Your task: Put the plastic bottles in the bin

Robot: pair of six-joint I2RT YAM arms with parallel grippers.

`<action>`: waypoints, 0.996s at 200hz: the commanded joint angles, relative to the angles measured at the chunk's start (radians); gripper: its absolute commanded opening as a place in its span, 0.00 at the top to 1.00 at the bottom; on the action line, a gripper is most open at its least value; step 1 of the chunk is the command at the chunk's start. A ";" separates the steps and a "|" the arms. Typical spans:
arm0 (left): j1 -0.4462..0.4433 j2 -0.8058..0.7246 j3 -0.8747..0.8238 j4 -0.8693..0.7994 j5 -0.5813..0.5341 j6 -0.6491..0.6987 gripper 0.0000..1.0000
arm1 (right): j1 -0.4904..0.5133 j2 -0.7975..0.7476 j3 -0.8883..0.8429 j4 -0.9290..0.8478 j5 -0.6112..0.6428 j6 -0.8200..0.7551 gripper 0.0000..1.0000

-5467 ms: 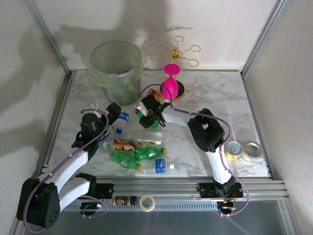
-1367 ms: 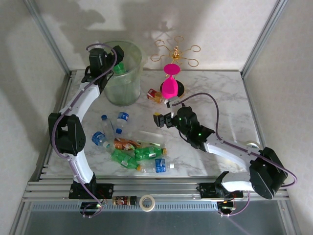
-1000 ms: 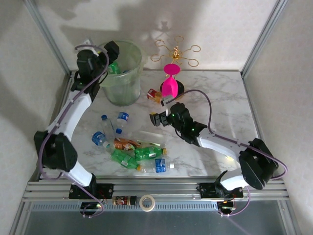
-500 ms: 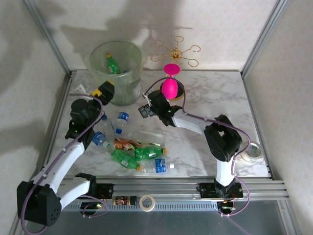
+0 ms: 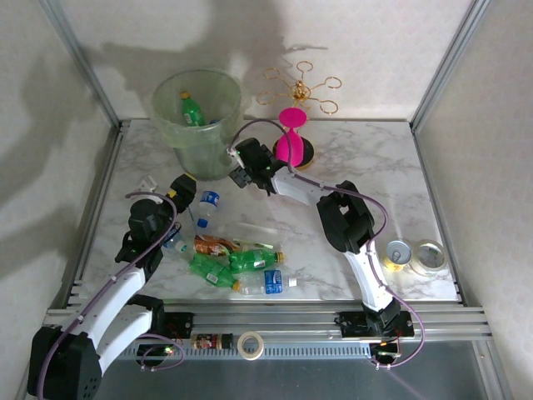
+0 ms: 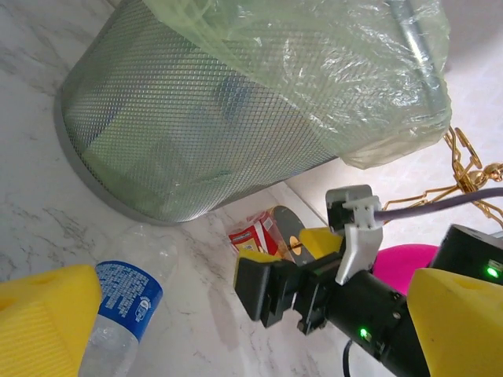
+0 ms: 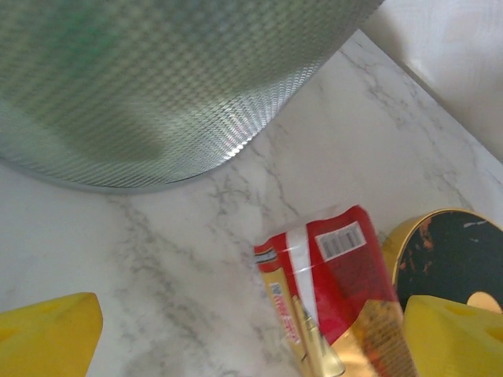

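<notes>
Marble-patterned table inside a pale-walled enclosure with metal corner posts; bin upright at the far left corner, and from the left wrist its wall reads as fine mesh with a pale-green liner draped over the rim; green bottle with a yellow cap lies inside it.

Heap of bottles on the near-left part of the table, well apart from the bin: green, brown and clear blue-labelled ones lying on their sides, some touching.

Left gripper well above the table between heap and bin; jaws spread wide, nothing clasped; yellow fingertips at the frame's lower corners; clear blue-labelled bottle lies on the marble below it, nearer one fingertip, not touching.

Right gripper just beside the bin's base on its right side; jaws likewise wide apart and released; yellow fingertips far apart; red snack packet lies on the table below them, close to one fingertip, whether touching I cannot tell; not grasped.

Black gold-rimmed base just beyond that packet; pink hourglass object stands on it; gold wire stand behind, against the back wall.
</notes>
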 commanded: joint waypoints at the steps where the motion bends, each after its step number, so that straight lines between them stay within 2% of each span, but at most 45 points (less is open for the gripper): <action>1: -0.008 0.014 -0.013 0.016 0.001 -0.030 0.00 | -0.018 0.057 0.076 -0.055 0.032 -0.043 0.01; 48: -0.009 0.059 -0.024 0.054 0.038 -0.073 0.01 | -0.030 0.141 0.185 -0.084 0.088 -0.081 0.01; 85: -0.015 0.057 -0.025 0.050 0.031 -0.077 0.00 | -0.048 0.168 0.201 -0.091 0.086 -0.092 0.01; 148: -0.033 0.057 -0.012 0.044 0.022 -0.098 0.00 | -0.051 0.218 0.267 -0.131 -0.040 -0.086 0.01; 199: -0.047 0.028 0.003 0.042 0.000 -0.109 0.01 | -0.051 0.201 0.239 -0.174 -0.167 -0.029 0.03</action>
